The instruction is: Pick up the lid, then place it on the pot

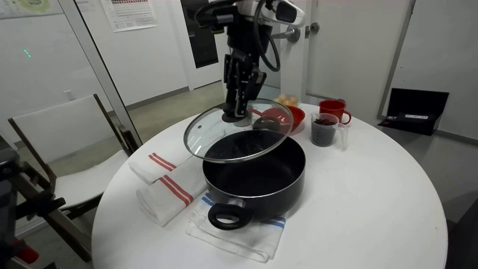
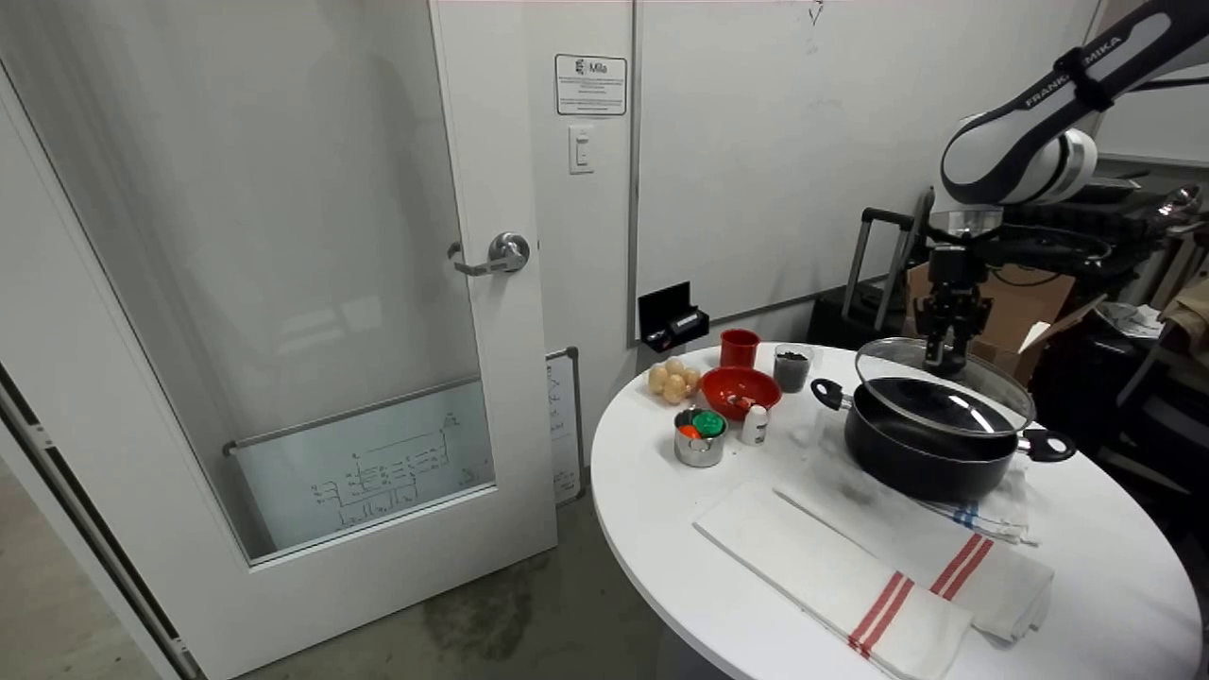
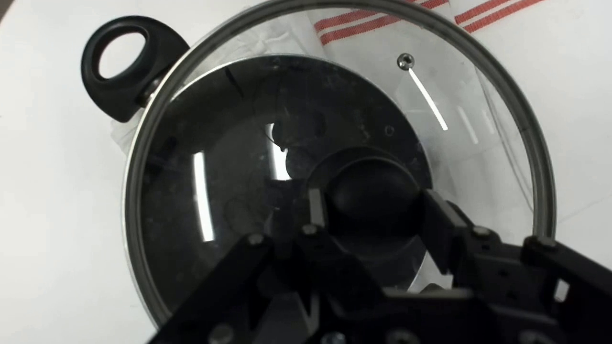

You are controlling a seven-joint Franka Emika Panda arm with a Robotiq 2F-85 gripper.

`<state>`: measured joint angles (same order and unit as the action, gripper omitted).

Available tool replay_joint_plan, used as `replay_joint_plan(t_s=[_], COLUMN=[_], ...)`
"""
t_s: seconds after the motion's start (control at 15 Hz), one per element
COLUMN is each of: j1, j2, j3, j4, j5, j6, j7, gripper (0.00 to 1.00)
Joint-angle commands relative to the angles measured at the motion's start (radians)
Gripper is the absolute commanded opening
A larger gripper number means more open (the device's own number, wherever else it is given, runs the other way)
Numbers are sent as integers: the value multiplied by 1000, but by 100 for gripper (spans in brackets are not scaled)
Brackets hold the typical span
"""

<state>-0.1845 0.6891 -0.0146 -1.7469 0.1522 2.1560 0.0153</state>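
The clear glass lid has a metal rim and a black knob. My gripper is shut on the knob, with one finger on each side of it in the wrist view. The lid hangs tilted above the black pot, off-centre towards the red-striped towels. In an exterior view the lid overlaps the pot; whether the rims touch cannot be told. The pot is uncovered on one side and shows its dark inside. Its loop handle shows beyond the lid in the wrist view.
The pot stands on a blue-striped towel. Folded red-striped towels lie beside it. Nearby are a red bowl, a red mug, a measuring cup, a metal cup, a white bottle and pale round items.
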Motion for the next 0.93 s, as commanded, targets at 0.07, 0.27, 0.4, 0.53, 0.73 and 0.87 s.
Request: replay_joint_plan(t_s=[0.07, 0.27, 0.4, 0.53, 0.73, 0.87], j1=[-32, -44, -47, -48, -49, -48], j2=[21, 57, 81, 104, 133, 150], j3=[-12, -15, -16, -18, -18, -18], j4=[17, 42, 59, 80, 115, 139], j5=[58, 61, 61, 59, 56, 54], j6=[-6, -16, -21, -28, -37, -45], j7=[-12, -11, -8, -5, -2, 0], gripper=[25, 25, 25, 25, 25, 25])
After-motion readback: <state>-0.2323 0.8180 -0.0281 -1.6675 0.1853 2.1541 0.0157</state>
